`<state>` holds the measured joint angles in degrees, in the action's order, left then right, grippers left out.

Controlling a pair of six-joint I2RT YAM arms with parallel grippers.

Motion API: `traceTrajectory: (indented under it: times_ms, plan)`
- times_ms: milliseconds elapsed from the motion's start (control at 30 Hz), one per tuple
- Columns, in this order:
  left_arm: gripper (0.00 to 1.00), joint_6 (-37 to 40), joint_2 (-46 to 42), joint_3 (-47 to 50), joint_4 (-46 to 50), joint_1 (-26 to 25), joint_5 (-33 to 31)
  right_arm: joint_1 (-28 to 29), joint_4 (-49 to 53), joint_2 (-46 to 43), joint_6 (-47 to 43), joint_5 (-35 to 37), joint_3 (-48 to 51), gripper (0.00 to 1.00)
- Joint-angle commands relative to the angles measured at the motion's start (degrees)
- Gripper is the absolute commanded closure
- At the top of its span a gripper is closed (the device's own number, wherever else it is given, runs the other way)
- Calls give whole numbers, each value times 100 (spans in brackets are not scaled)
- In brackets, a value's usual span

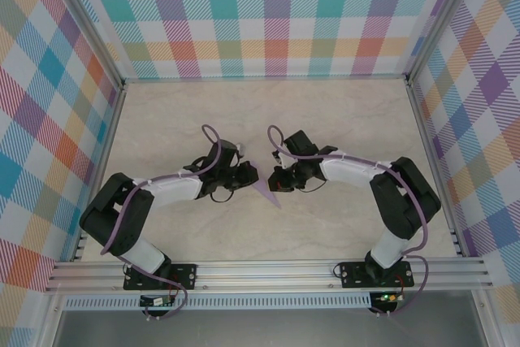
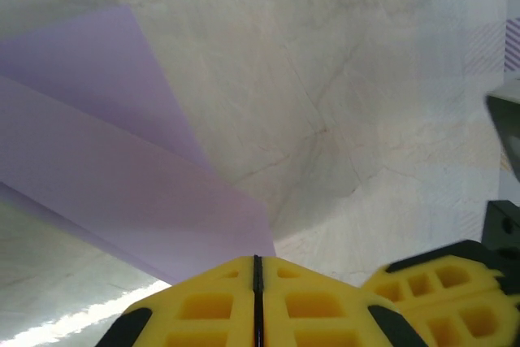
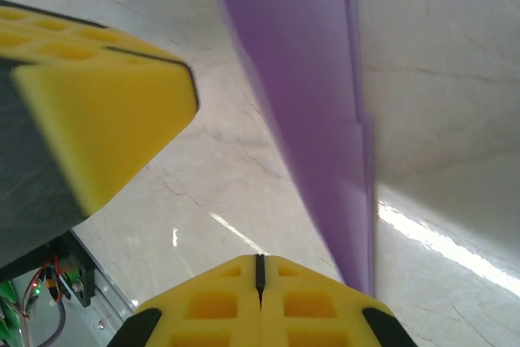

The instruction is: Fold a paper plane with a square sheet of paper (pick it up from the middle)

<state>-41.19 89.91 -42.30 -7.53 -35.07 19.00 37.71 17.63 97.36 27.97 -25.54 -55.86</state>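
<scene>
My left tool (image 2: 256, 270) is closed, its yellow pads meeting on a thin seam. The near corner of the folded paper (image 2: 106, 160) runs right into that seam, so I judge I have it pinched there. The shadow under it suggests it is lifted off the bench (image 2: 366, 79).

My right tool (image 3: 260, 270) is closed too, pad against pad, with nothing between them. The paper passes just beside its tips on their right. I see it almost edge-on there, with layered folds stepping along that edge.

From the left tips the paper fans away ahead and to the left. From the right tips its long axis runs straight ahead. From above, it lies between the two tools, its sharp end pointing down toward the near edge. Both arms are at it, but the left one has contact.

As I judge it, any next crease turns on that gap: the right tool would have to open and shift to its right to take the edge. The left tool's yellow pad sits close ahead and to the left of the right one, so room is tight.

Beyond the tools is bare marbled bench, then the checked walls (image 1: 276, 14).
</scene>
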Motion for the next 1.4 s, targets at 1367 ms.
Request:
traceTrajectory:
  times_ms: [1367]
  plan:
    - [94,-735,808,498,-772,-648,-656,25,617,1141,-373,489,-169,100]
